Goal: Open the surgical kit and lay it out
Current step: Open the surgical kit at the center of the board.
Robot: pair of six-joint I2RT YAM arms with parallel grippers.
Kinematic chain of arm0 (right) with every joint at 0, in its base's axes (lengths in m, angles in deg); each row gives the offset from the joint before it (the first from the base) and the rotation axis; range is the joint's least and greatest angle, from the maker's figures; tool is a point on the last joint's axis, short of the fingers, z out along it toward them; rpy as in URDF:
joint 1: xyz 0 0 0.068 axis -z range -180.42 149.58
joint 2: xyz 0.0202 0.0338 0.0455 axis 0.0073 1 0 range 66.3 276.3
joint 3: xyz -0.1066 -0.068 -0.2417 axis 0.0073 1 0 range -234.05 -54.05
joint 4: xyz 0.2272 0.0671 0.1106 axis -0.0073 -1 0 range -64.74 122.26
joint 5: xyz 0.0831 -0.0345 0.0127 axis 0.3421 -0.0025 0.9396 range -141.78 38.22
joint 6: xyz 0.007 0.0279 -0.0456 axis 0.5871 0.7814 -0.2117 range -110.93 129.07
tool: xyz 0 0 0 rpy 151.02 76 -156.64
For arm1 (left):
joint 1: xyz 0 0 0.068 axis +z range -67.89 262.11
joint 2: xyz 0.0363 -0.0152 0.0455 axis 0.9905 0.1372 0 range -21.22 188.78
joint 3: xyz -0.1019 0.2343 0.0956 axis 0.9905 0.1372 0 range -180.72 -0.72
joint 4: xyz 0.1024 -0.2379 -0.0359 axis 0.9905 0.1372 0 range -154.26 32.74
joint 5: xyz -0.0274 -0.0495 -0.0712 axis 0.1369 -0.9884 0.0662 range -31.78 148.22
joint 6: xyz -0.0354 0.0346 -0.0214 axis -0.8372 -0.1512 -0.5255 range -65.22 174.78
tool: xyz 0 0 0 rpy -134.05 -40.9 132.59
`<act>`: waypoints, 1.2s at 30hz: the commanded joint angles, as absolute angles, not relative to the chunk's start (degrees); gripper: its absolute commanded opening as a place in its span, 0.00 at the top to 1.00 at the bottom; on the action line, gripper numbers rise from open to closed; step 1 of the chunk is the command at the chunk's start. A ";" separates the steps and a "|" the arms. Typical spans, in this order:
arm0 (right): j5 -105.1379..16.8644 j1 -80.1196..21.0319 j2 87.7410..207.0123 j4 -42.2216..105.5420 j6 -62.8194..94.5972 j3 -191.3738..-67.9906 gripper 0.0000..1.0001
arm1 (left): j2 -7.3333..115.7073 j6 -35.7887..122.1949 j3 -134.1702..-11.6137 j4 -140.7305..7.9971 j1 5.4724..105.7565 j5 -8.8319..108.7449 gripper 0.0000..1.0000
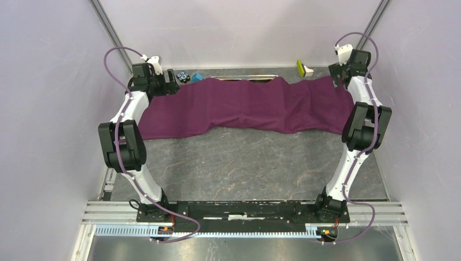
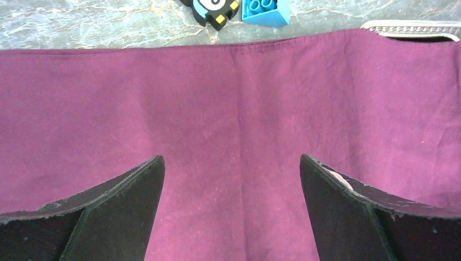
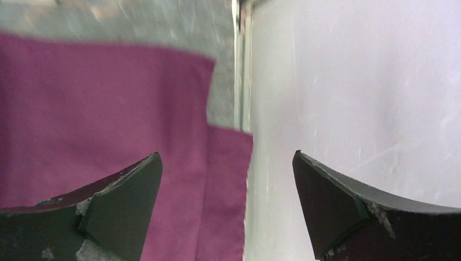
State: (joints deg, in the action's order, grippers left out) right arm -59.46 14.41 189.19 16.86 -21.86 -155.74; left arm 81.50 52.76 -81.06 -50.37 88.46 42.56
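Note:
The purple cloth wrap (image 1: 244, 106) lies spread in a wide band across the back of the table. Only a strip of the steel tray's rim (image 1: 245, 79) shows behind its far edge, and the same rim (image 2: 413, 28) sits at the top right of the left wrist view. My left gripper (image 1: 172, 85) hovers over the cloth's left end, open, with only cloth (image 2: 228, 98) below its gap (image 2: 231, 163). My right gripper (image 1: 339, 76) is open over the cloth's right edge (image 3: 225, 179) by the side wall. The kit's other pieces are out of view.
A small blue block (image 1: 197, 77) (image 2: 265, 11) and a black-and-blue toy (image 1: 183, 76) (image 2: 215, 10) sit just behind the cloth's left end. A yellow-green and white item (image 1: 303, 68) lies at the back right. The right wall (image 3: 353, 109) stands close beside my right gripper.

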 commanded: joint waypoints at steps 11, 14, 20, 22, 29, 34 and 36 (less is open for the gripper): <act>-44.95 12.37 201.72 17.65 1.37 -172.90 0.09 | 85.55 45.47 -83.22 -55.27 87.19 36.61 0.00; -47.70 11.17 204.33 17.09 1.61 -174.54 0.09 | 85.66 45.14 -82.60 -55.71 87.02 36.28 0.00; -51.41 10.57 208.04 16.46 2.44 -176.78 0.08 | 85.31 44.41 -81.66 -55.87 86.82 35.56 0.00; -51.43 10.61 208.72 16.51 1.99 -177.08 0.08 | 85.04 44.41 -81.33 -56.08 86.78 35.63 0.00; -51.43 10.94 210.31 16.35 1.33 -177.27 0.19 | 85.47 44.92 -81.23 -56.18 86.79 36.47 0.00; -51.43 11.39 210.81 16.71 1.77 -177.88 0.37 | 87.06 46.10 -82.17 -56.05 86.77 40.32 0.00; -51.38 11.41 210.33 17.00 1.95 -177.47 0.48 | 88.45 46.47 -83.85 -55.31 86.79 42.98 0.00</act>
